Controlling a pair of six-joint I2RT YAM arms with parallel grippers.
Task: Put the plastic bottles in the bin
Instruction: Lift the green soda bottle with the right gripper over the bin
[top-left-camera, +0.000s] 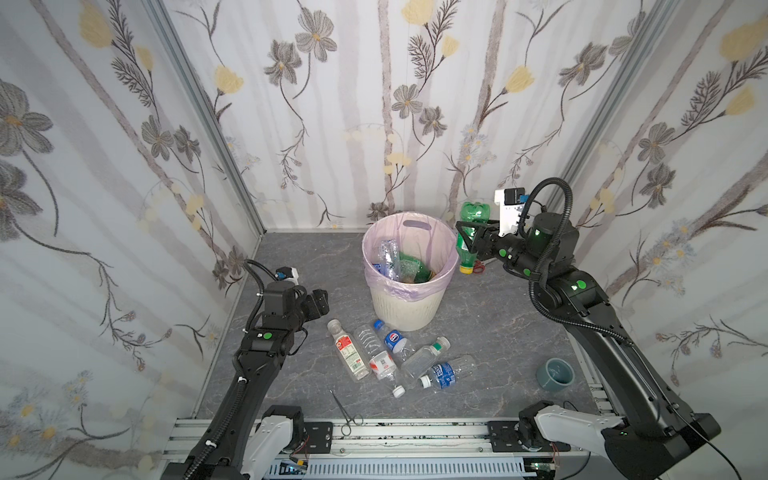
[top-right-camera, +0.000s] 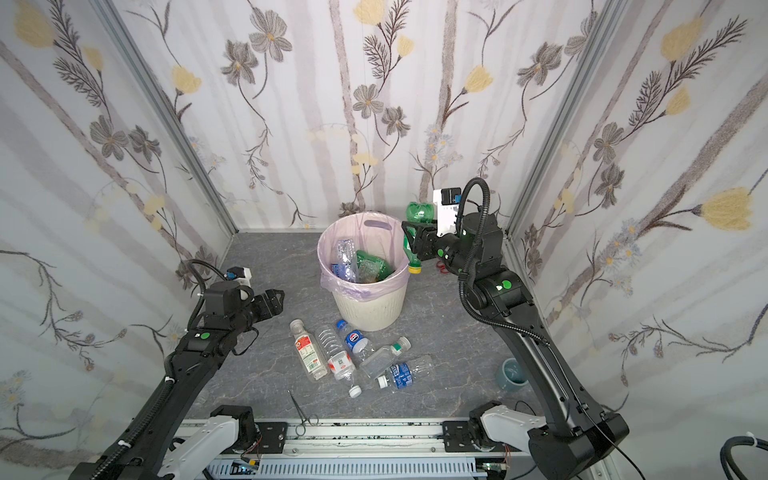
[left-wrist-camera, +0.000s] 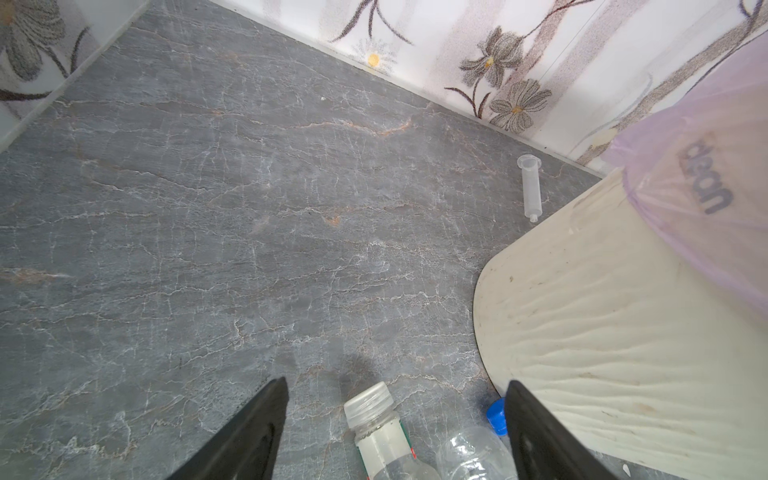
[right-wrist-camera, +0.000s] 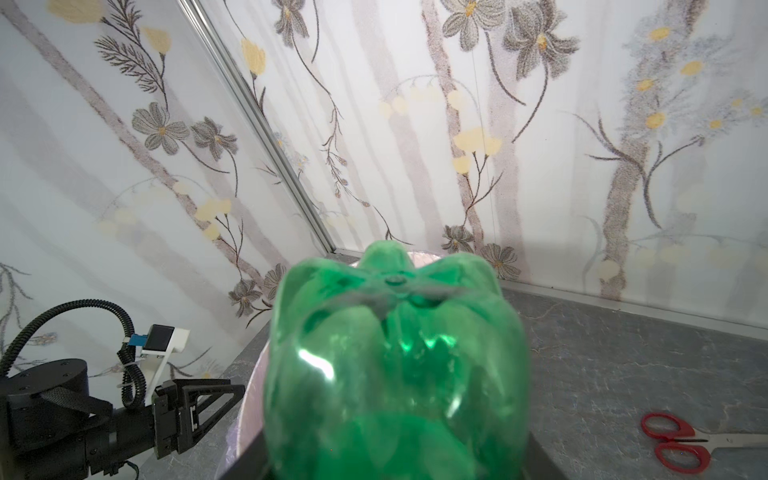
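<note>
The bin (top-left-camera: 399, 309) (top-right-camera: 365, 309), cream with a pink liner, stands at the back middle and holds several clear and green bottles (top-left-camera: 397, 262). My right gripper (top-left-camera: 473, 240) (top-right-camera: 413, 242) (right-wrist-camera: 392, 457) is shut on a green bottle (top-left-camera: 471, 218) (top-right-camera: 419, 211) (right-wrist-camera: 395, 353). This one hangs cap down beside the bin's right rim. Several plastic bottles lie on the floor in front of the bin, among them a red-label one (top-left-camera: 349, 352) and a blue-label one (top-left-camera: 445, 374). My left gripper (top-left-camera: 322, 301) (top-right-camera: 276, 301) (left-wrist-camera: 397, 384) is open above the red-label bottle's white cap (left-wrist-camera: 370, 401).
Thin forceps (top-left-camera: 345, 411) lie near the front rail. A teal cup (top-left-camera: 555, 374) sits front right under the right arm. Red-handled scissors (right-wrist-camera: 673, 442) lie right of the bin. A clear syringe barrel (left-wrist-camera: 531, 187) lies by the bin wall (left-wrist-camera: 602, 311).
</note>
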